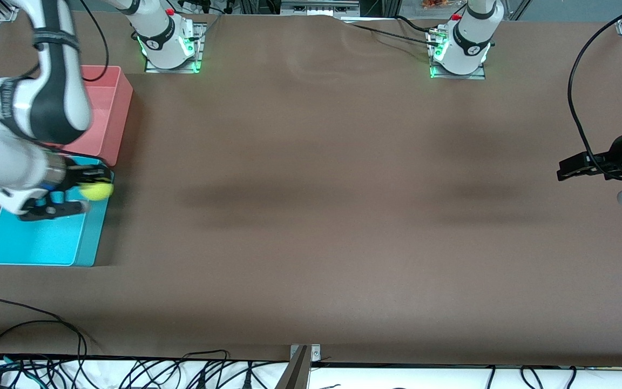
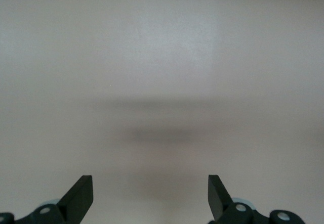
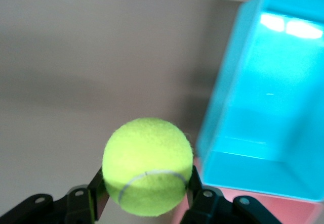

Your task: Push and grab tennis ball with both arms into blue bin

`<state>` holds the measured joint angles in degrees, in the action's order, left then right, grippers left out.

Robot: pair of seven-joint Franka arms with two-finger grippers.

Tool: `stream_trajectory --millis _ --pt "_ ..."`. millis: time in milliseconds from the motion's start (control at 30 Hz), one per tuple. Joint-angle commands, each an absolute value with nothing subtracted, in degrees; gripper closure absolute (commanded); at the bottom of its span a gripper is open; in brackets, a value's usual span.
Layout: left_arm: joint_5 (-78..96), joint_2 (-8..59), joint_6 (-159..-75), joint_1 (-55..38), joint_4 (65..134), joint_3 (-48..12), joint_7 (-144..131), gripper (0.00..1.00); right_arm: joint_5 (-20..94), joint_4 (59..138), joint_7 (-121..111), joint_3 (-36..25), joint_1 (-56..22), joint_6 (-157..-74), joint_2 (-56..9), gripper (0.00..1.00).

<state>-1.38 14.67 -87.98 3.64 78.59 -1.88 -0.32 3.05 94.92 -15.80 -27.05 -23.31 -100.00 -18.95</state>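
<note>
My right gripper is shut on the tennis ball, a fuzzy yellow-green ball, and holds it in the air over the blue bin, at the bin's rim beside the pink bin. In the right wrist view the tennis ball sits between the black fingers of my right gripper, with the blue bin beside it. My left gripper is open and empty over bare table at the left arm's end, where that arm waits. The left wrist view shows that gripper with its fingers wide apart.
A pink bin stands against the blue bin, farther from the front camera; it also shows in the right wrist view. Brown table cover spreads between the arms. Cables lie along the table's front edge.
</note>
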Motion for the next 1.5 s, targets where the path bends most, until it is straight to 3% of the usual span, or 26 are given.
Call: stream_trajectory --millis 0,500,800,1467 --pt "-1.8 14.9 -86.7 3.5 77.2 -1.9 0.7 0.00 -0.1 102.5 -24.1 -25.5 -17.9 -106.4 -14.9 0.73" --pt "-1.8 14.9 -86.7 3.4 77.2 -2.0 0.7 0.00 -1.4 118.9 -28.9 -25.5 -9.1 -124.9 -15.0 0.72" --pt "-1.8 14.9 -86.7 3.4 77.2 -2.0 0.7 0.00 -0.9 124.4 -29.0 -25.5 -6.8 -136.5 -17.7 0.72" --pt "-1.8 14.9 -86.7 3.4 77.2 -2.0 0.7 0.00 1.2 124.8 -28.8 -25.1 -5.7 -144.8 -23.6 0.71"
